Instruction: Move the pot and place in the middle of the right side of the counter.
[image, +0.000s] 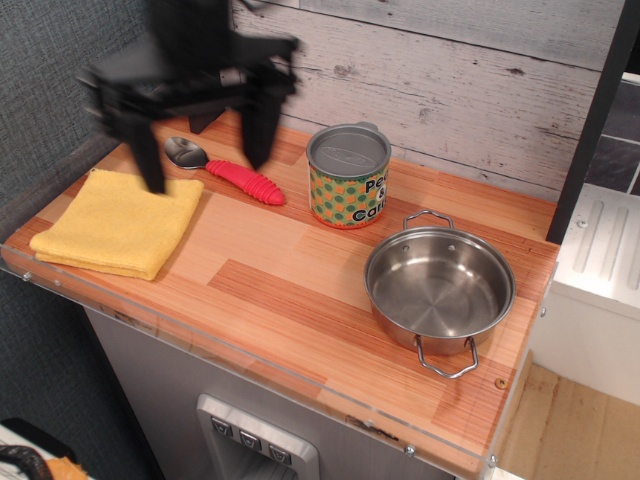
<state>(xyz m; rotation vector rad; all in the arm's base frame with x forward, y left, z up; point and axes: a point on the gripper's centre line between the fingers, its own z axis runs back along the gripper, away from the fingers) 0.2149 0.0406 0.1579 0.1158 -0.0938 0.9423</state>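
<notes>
The shiny steel pot (439, 286) with two wire loop handles stands empty on the right side of the wooden counter (260, 290), about midway between its back and front edges. My gripper (205, 155) is blurred, up at the far left above the spoon and the yellow cloth, well away from the pot. Its two black fingers (150, 155) hang down spread apart with nothing between them.
A lidded green-orange patterned can (348, 176) stands just behind and left of the pot. A spoon with a red ribbed handle (225, 170) lies at the back left. A folded yellow cloth (121, 221) lies at the left front. A plank wall runs behind the counter.
</notes>
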